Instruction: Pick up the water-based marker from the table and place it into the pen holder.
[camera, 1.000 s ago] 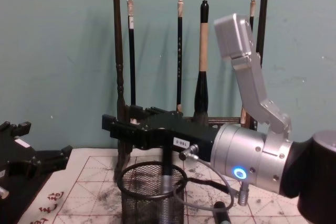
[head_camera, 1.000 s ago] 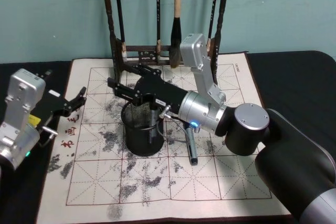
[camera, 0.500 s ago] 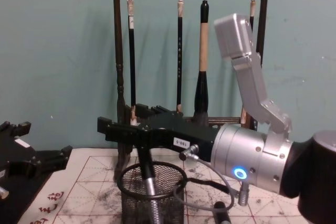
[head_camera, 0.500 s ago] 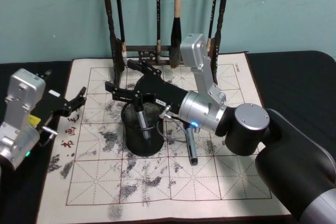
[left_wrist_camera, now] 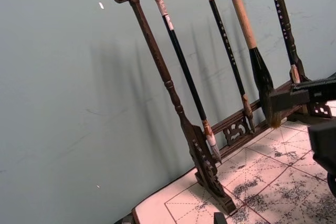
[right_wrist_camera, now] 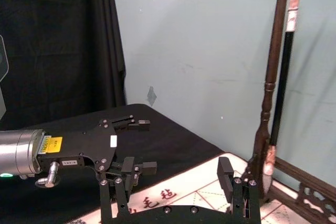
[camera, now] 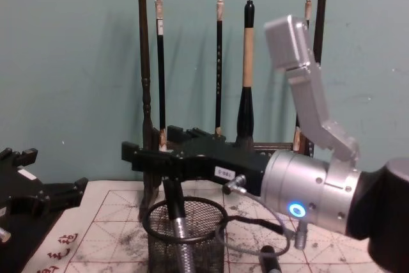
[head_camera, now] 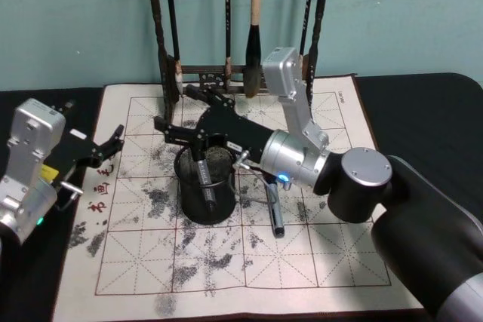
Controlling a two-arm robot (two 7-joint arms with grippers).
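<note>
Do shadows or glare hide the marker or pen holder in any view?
Head view: even light, no glare on the mat; the marker shows plainly in the pen holder below the open right gripper; the left gripper is parked at the mat's left edge. Left wrist view: the brush rack throws soft shadows on the wall. Chest view: similar faint shadows behind the brushes.

Calligraphy mat [head_camera: 226,262]: is lying on the table [head_camera: 423,111].
Pen holder [head_camera: 192,203]: is standing on the mat, left of centre.
Marker [head_camera: 204,175]: is leaning inside the pen holder.
Pen [head_camera: 275,205]: is lying on the mat, just right of the pen holder.
Brush rack [head_camera: 167,73]: is standing at the mat's far edge, behind the pen holder.
Brushes [head_camera: 255,5]: are hanging from the rack.
Right gripper [head_camera: 175,108]: is hovering over the pen holder.
Left gripper [head_camera: 112,146]: is sitting at the mat's left edge.
</note>
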